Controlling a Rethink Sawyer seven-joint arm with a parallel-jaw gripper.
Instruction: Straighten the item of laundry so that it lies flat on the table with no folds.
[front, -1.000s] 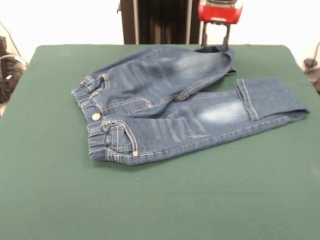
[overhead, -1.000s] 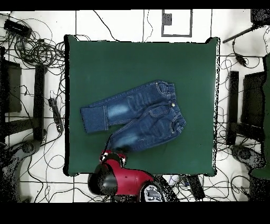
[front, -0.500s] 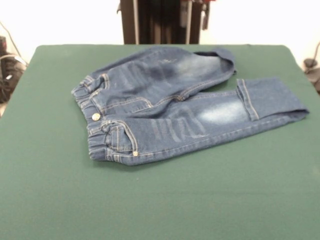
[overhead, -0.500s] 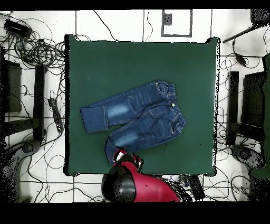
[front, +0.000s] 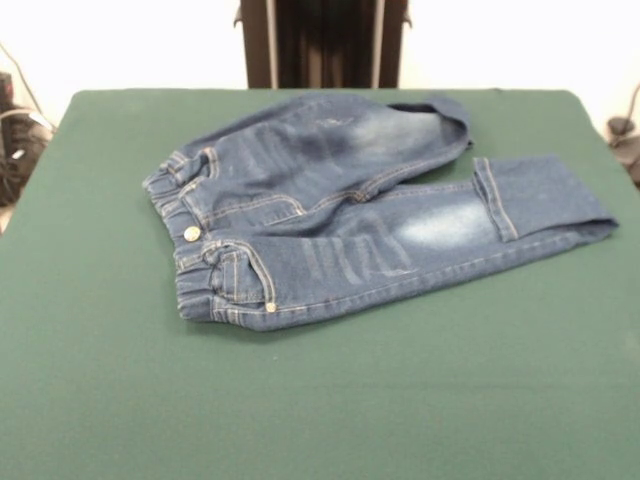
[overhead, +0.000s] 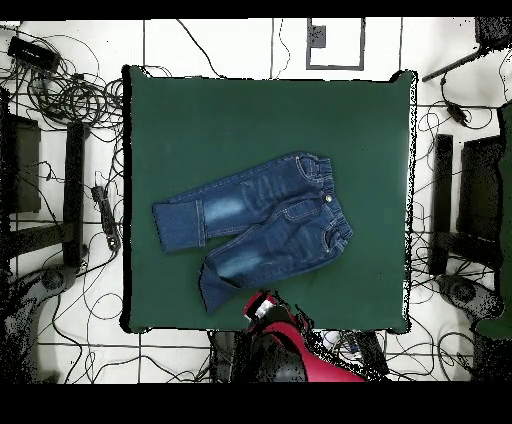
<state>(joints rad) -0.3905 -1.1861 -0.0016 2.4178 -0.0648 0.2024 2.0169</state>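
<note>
The jeans (front: 350, 215) are dark blue denim with faded whitish patches on the legs, orange stitching along seams and pockets — and a silvery metal button (front: 192, 233) at the waistband. The desk (front: 320, 400) top is plain dark green; the arm (overhead: 290, 345) is red and black.

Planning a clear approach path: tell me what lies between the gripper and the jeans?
Only bare green table. The overhead view shows the gripper just beyond the jeans, nearest the lower leg's cuff.
</note>
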